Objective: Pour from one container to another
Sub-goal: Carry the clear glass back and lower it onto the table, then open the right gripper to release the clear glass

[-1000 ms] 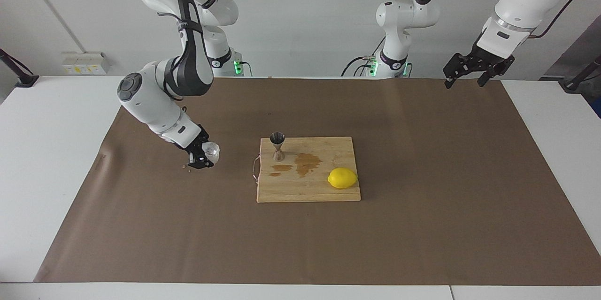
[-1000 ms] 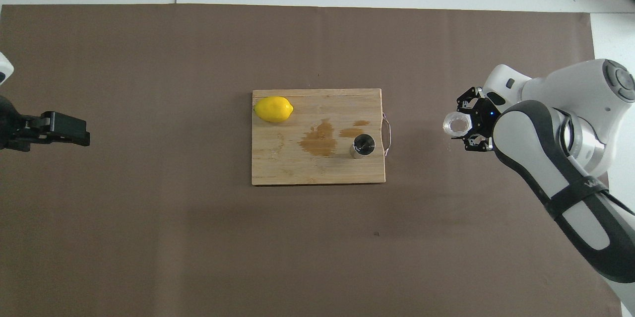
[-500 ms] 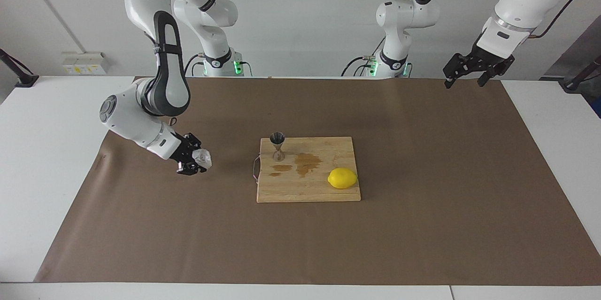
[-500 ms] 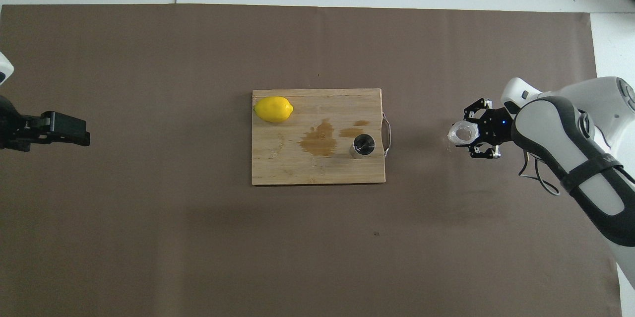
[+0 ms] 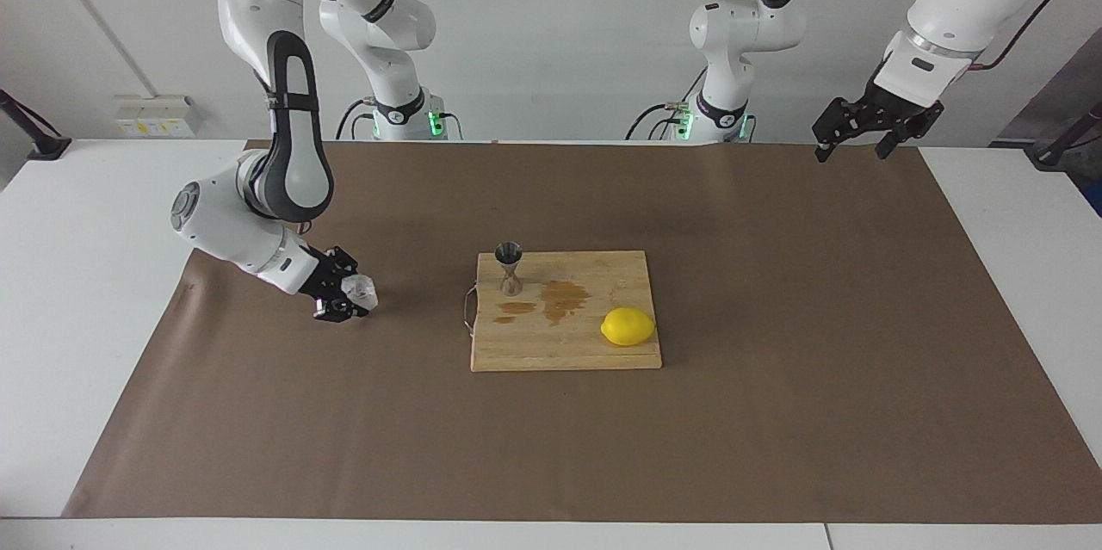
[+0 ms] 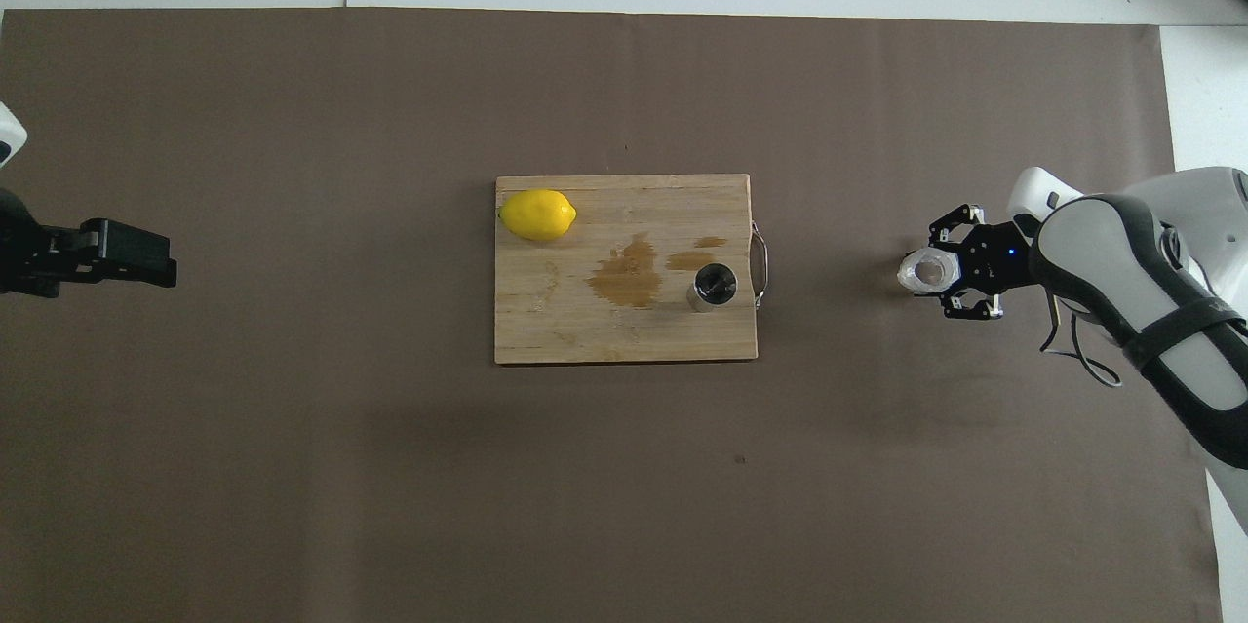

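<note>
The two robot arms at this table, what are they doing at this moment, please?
The right gripper is shut on a small clear glass, tilted, over the brown paper toward the right arm's end of the table. The steel jigger stands upright on the cutting board, apart from the glass, with brown wet stains beside it and a lemon at the board's other end. The left gripper waits, open, over the left arm's end.
</note>
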Controlling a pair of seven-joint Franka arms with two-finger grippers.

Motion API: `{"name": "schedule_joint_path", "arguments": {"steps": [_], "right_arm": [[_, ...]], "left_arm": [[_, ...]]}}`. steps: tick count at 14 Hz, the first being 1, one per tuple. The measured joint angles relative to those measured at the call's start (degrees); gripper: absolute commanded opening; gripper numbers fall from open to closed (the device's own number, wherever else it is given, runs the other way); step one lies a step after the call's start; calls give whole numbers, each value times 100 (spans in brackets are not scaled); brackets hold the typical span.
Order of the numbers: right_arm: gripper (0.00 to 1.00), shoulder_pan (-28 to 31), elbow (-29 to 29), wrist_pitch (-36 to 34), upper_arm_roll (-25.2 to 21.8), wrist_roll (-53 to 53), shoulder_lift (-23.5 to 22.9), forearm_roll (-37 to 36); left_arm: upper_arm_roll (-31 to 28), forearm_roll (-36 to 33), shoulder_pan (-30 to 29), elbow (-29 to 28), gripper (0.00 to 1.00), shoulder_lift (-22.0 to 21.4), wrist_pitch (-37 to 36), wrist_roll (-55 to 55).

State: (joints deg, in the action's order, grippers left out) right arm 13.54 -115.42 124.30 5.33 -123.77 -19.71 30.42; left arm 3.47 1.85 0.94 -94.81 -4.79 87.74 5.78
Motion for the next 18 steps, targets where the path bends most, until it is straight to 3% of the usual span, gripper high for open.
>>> {"name": "schedule_joint_path", "arguments": {"steps": [3, 4, 5, 6, 10, 14, 18], "right_arm": [[55, 83, -15, 1, 4, -47, -21, 12], [67, 90, -17, 4, 4, -49, -21, 14], [97, 97, -20, 8, 4, -50, -22, 14], [100, 98, -24, 9, 4, -50, -22, 14], [100, 96, -6, 69, 8, -54, 43, 13], [100, 104, 5, 49, 5, 179, 556, -126], [100, 93, 42, -297, 14, 2021, 1132, -1001]], "left_arm": [[0, 0, 0, 0, 100, 0, 0, 0], [0, 0, 0, 0, 100, 0, 0, 0], [0, 0, 0, 0, 100, 0, 0, 0], [0, 0, 0, 0, 100, 0, 0, 0], [0, 0, 0, 0, 100, 0, 0, 0], [0, 0, 0, 0, 100, 0, 0, 0], [0, 0, 0, 0, 100, 0, 0, 0]]}}
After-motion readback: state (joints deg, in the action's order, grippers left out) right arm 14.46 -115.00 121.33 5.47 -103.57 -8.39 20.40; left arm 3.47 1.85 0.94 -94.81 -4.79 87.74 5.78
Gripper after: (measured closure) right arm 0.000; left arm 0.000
